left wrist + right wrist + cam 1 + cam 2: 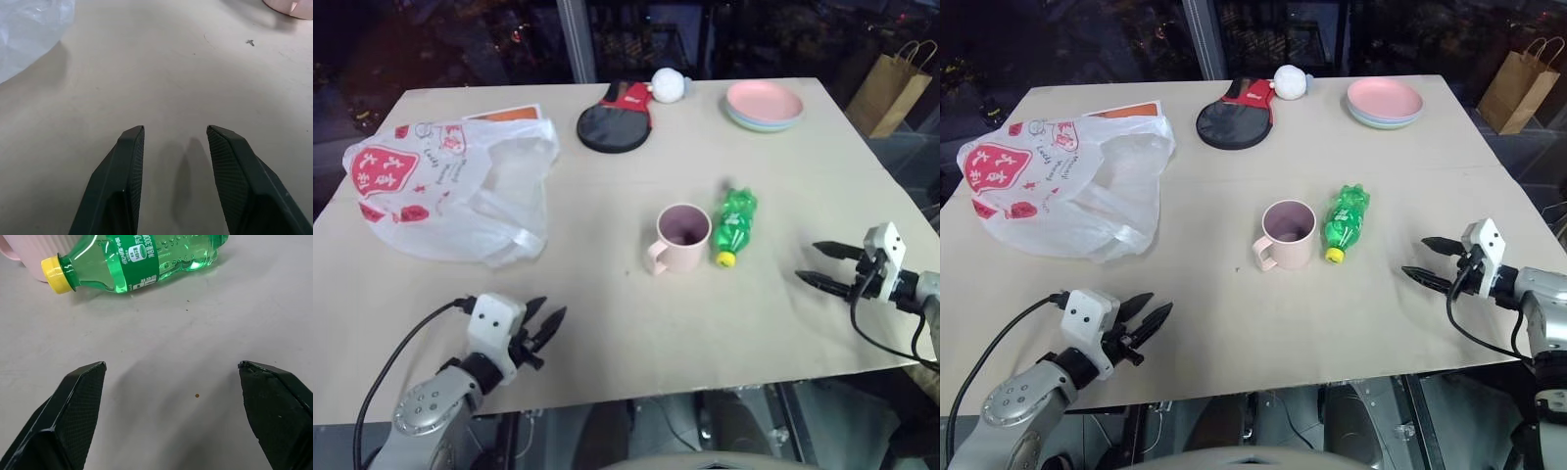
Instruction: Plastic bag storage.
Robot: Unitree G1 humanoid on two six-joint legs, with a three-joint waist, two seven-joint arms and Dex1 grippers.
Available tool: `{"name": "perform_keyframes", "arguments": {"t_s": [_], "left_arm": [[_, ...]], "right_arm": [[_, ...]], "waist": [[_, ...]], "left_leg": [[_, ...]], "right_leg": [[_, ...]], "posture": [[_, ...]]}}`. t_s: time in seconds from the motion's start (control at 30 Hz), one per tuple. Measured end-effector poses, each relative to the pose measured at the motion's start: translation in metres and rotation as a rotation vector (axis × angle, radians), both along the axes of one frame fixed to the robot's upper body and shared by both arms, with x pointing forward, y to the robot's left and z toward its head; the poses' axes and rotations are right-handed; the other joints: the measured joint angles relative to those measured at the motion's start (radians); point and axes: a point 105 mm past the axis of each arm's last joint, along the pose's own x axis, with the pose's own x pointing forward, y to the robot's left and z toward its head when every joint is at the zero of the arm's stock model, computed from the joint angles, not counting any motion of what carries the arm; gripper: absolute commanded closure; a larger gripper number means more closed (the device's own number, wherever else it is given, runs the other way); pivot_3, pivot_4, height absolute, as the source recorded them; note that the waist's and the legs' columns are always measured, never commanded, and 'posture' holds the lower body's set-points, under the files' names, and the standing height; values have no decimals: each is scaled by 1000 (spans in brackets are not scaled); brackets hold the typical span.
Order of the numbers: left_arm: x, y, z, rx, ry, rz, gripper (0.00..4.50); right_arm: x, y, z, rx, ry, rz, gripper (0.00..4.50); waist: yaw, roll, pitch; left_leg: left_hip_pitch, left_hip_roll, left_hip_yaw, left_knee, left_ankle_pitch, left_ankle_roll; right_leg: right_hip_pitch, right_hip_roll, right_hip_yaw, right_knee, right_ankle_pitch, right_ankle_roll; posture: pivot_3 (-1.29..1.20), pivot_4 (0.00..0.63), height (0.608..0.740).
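The plastic bag (450, 191), crinkly translucent white with red printed logos, lies slumped on the left part of the table (607, 313), its handle loops toward the middle. My left gripper (546, 318) hovers open near the table's front left edge, well short of the bag and empty. In the left wrist view a corner of the bag (29, 34) shows beyond the two black fingers (122, 181). My right gripper (815, 264) stands open at the right side, empty, pointing toward the green bottle (735, 225).
A pink mug (677, 238) stands mid-table beside the lying green bottle with a yellow cap (54, 275). At the back are a black and red paddle (615, 122), a white ball (669, 85) and stacked plates (764, 105). A brown paper bag (891, 88) stands off the table, right.
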Motion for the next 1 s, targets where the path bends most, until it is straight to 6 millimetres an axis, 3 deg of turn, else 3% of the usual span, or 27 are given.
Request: {"name": "perform_keyframes", "arguments": {"t_s": [0.4, 0.6, 0.7, 0.83, 1.0], "left_arm": [[3, -6, 7, -58, -37, 11, 2433], [4, -14, 57, -264, -243, 50, 2433], [4, -9, 61, -302, -258, 74, 2433], [9, -4, 70, -338, -288, 111, 2433], [13, 11, 63, -341, -269, 234, 2433]], "right_arm": [[0, 3, 1, 2, -4, 4, 113], [-2, 6, 2, 33, 3, 8, 113], [-9, 15, 13, 141, 32, 61, 113], [-17, 44, 47, 273, 16, 197, 113], [-26, 58, 72, 279, -26, 282, 113]], "waist": [[0, 0, 0], [1, 0, 0], [0, 0, 0], [2, 0, 0], [3, -1, 0]], "left_leg": [[0, 0, 0, 0, 0, 0], [0, 0, 0, 0, 0, 0], [0, 0, 0, 0, 0, 0], [0, 0, 0, 2, 0, 0], [0, 0, -1, 2, 0, 0]], "right_leg": [[0, 0, 0, 0, 0, 0], [0, 0, 0, 0, 1, -1], [0, 0, 1, 1, 1, -1], [0, 0, 0, 2, 0, 0], [0, 0, 0, 1, 0, 0]], "posture": [[0, 150, 740], [0, 150, 740], [0, 150, 740], [0, 150, 740], [0, 150, 740]]}}
